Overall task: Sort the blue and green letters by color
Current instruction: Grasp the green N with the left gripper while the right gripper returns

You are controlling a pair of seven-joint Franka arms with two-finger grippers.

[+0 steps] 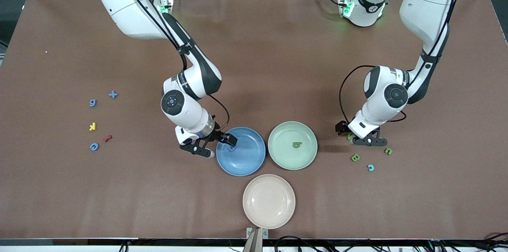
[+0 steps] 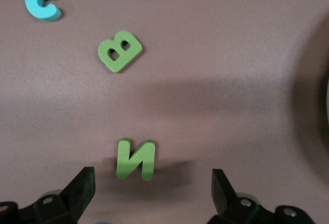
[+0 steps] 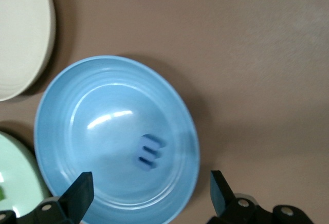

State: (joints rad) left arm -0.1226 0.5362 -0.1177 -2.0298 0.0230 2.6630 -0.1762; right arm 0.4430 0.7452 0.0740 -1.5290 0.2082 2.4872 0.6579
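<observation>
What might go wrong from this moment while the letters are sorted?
1. The left tool, open, is low over the green N; closing off-centre might push it away.
2. The cyan C beside the green B might land on the wrong plate.
3. The right tool, open over the blue plate, might clip its rim when leaving.

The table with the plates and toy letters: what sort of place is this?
Probably a robotics lab: two white robot arms reach over a brown table, framing and cables line its edges, and the blue plate holds a sorted letter.
</observation>
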